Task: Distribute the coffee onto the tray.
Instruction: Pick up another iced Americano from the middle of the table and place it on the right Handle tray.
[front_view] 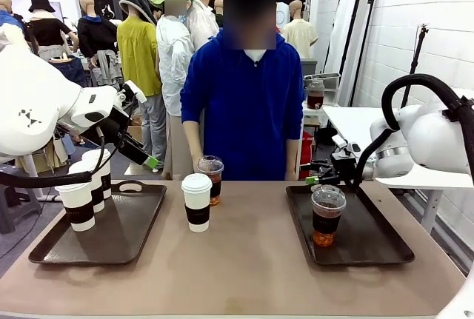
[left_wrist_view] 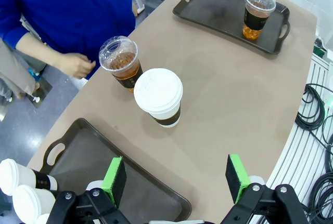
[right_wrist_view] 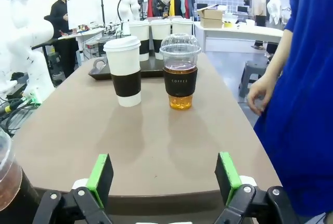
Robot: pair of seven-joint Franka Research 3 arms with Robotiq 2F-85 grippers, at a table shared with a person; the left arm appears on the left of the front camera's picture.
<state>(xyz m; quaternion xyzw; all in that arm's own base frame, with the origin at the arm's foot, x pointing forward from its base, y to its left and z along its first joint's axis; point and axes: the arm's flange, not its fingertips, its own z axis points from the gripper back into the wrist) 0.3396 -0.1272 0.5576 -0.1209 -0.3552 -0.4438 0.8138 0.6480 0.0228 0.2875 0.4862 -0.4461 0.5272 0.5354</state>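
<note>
Centrally, white cup (front_view: 197,202) just beside clear cup (front_view: 212,176), perhaps touching.

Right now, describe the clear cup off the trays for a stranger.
Between the two dark trays, two cups stand on the bare table. Take the farther one, by the person in blue: clear, dome-lidded, amber drink, unlike its white paper neighbour.

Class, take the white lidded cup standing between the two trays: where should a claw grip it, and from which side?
Probably its dark sleeve, coming in level from the robot's side: the white cup stands upright, and the clear cup crowds its far side.
</note>
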